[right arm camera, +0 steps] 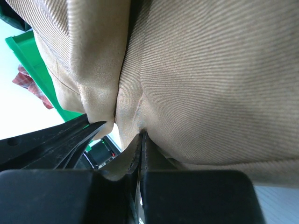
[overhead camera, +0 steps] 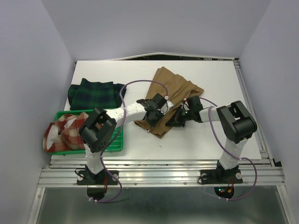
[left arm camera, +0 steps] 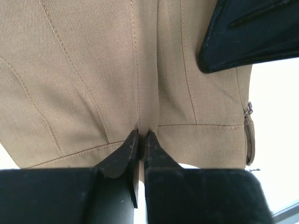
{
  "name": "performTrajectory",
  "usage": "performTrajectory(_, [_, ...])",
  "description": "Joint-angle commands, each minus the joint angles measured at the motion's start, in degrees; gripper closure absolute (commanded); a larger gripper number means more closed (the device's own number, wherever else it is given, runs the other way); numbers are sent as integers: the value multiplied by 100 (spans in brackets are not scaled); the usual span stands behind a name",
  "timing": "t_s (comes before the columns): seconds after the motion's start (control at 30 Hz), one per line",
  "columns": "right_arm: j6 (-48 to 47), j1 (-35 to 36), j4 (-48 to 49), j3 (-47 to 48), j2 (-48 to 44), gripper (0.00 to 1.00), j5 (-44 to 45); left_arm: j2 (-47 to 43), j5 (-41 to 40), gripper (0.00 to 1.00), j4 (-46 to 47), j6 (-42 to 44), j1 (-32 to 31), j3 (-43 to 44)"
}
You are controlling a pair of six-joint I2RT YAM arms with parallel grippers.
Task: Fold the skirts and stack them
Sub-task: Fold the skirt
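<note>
The left gripper (left arm camera: 140, 136) has its two fingers pressed together on a fold of the tan skirt (overhead camera: 176, 86), pinching the cloth at a stitched seam. The fabric rises smooth and taut beyond its fingertips, with a small metal fastener (left arm camera: 248, 111) at the cloth's edge off to its right. The right gripper (right arm camera: 141, 138) sits just beside the left one, on its right, and is likewise clamped tight on the same skirt, a thick bunch of tan cloth bulging above its closed fingers.

Both grippers meet over the near part of the tan skirt. The rest of the garment spreads away from them toward the far side of the white table (overhead camera: 210, 140), and its nearest edge lies just in front of them.

Well to the left of the left gripper, the dark tartan skirt (overhead camera: 91, 94) lies folded on the table. Nearer the arm bases on that same side, the red plaid skirt (overhead camera: 63, 133) is heaped in the green tray (overhead camera: 117, 142), spilling over its left rim.
</note>
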Motion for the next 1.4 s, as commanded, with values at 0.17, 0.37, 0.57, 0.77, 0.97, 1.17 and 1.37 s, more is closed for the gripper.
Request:
performTrajectory(0.17, [-261, 91, -562, 24, 156, 99, 563, -619, 271, 100, -445, -20, -33, 457])
performTrajectory(0.37, [-244, 196, -544, 15, 112, 99, 563, -681, 605, 100, -719, -56, -94, 872])
performTrajectory(0.57, [-279, 196, -606, 68, 104, 99, 633, -664, 1027, 100, -728, -231, -208, 1039])
performTrajectory(0.77, [-279, 196, -615, 32, 77, 99, 686, -445, 1423, 100, -421, -503, -428, 907])
performTrajectory(0.97, [-252, 196, -624, -20, -2, 99, 774, 4, 1862, 100, -17, -952, -437, 740])
performTrajectory(1.17, [-279, 196, -703, 23, -2, 99, 827, 294, 2021, 100, 397, -1189, -437, 477])
performTrajectory(1.37, [-445, 196, -1264, 146, -160, 99, 1160, 566, 2425, 100, 670, -1242, -332, 28])
